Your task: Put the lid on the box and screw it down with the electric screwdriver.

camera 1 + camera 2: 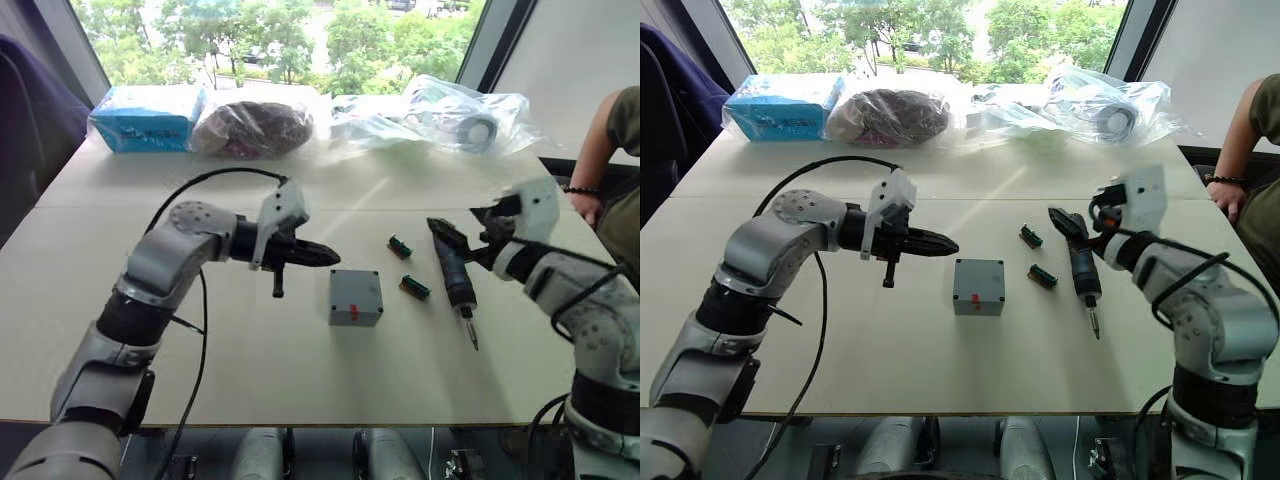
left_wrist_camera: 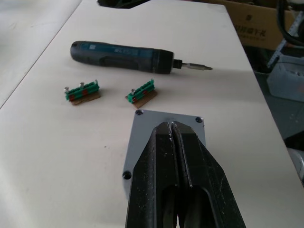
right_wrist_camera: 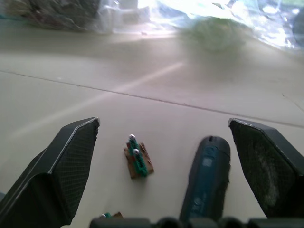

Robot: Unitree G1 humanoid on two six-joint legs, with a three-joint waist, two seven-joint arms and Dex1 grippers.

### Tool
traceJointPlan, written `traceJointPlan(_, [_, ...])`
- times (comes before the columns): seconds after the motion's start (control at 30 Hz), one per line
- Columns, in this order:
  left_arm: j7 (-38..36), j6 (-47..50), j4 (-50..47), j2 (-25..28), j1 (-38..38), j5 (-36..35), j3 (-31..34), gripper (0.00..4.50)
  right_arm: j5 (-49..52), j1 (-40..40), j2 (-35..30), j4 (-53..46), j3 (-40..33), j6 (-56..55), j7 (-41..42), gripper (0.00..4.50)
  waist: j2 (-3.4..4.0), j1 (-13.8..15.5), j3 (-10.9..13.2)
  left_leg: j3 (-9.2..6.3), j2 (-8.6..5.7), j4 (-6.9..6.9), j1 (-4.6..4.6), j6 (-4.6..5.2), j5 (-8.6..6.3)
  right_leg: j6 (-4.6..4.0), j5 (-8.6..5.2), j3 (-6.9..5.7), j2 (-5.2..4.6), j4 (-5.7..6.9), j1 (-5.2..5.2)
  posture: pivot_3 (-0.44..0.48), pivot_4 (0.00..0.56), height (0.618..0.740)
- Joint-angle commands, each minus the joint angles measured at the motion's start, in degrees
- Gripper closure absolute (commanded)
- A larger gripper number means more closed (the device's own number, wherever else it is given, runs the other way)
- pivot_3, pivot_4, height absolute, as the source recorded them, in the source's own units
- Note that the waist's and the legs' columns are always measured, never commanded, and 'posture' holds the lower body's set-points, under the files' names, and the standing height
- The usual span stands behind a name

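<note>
Right claw [image 1: 1072,228], spread wide and empty, hovers over the butt end of the electric screwdriver [image 1: 1083,272], which lies on the tabletop [image 1: 890,350] right of the lidded box [image 1: 978,286], bit pointing toward the robot.

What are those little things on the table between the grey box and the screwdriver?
Two small green terminal blocks lie apart between the box and the electric screwdriver; the left wrist view shows them best.
</note>
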Motion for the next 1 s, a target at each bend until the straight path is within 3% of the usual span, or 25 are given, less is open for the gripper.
traceJointPlan(0.03, [-1.81, -3.20, -2.01, 0.23, -1.62, 1.02, -1.34, 4.50, 2.52, -4.11, -6.02, 3.66, -0.86, 15.01, 1.99, 0.03, 0.05, -0.11, 0.02, 0.02, 0.00, -0.01, 0.00, 0.01, 0.00, 0.00, 0.00, 0.03, 0.00, 0.00, -0.02, 0.000, 0.150, 0.740])
traceJointPlan(0.2, [-4.92, -5.65, -4.89, 2.28, -0.89, 2.29, -4.07, 4.50, 9.82, -8.70, -19.67, 15.50, 8.65, 20.26, 9.92, 0.03, 0.16, -0.20, 0.09, 0.08, 0.00, -0.07, -0.03, 0.06, -0.03, -0.01, 0.00, 0.12, -0.02, -0.02, -0.12, 0.000, 0.150, 0.740])
traceJointPlan(0.37, [-4.79, -5.76, -7.20, 2.93, 0.36, 2.45, -4.49, 4.50, 13.13, -15.38, -25.22, 26.46, 19.13, 20.26, 15.33, 0.03, 0.17, -0.40, 0.10, 0.09, 0.01, -0.08, -0.04, 0.10, -0.06, -0.02, 0.00, 0.14, 0.00, -0.03, -0.16, 0.000, 0.150, 0.740])
traceJointPlan(0.67, [-1.12, -3.05, -11.55, 3.53, 3.30, 1.73, -3.45, 4.50, 4.99, -26.28, -24.98, 38.29, 38.62, 16.80, 24.71, 0.03, 0.17, -0.10, 0.10, 0.13, 0.00, -0.06, -0.15, 0.10, -0.06, -0.01, 0.00, 0.17, -0.02, -0.02, -0.29, 0.000, 0.150, 0.740])
traceJointPlan(1.0, [3.68, 0.79, -14.22, 4.35, 6.09, 0.44, -1.19, 4.50, -7.86, -32.67, -20.71, 51.11, 52.51, 5.45, 37.02, 0.03, 0.18, -0.29, 0.11, 0.15, 0.00, -0.05, -0.18, 0.11, -0.06, 0.00, 0.01, 0.17, 0.00, 0.00, -0.33, 0.000, 0.150, 0.740])
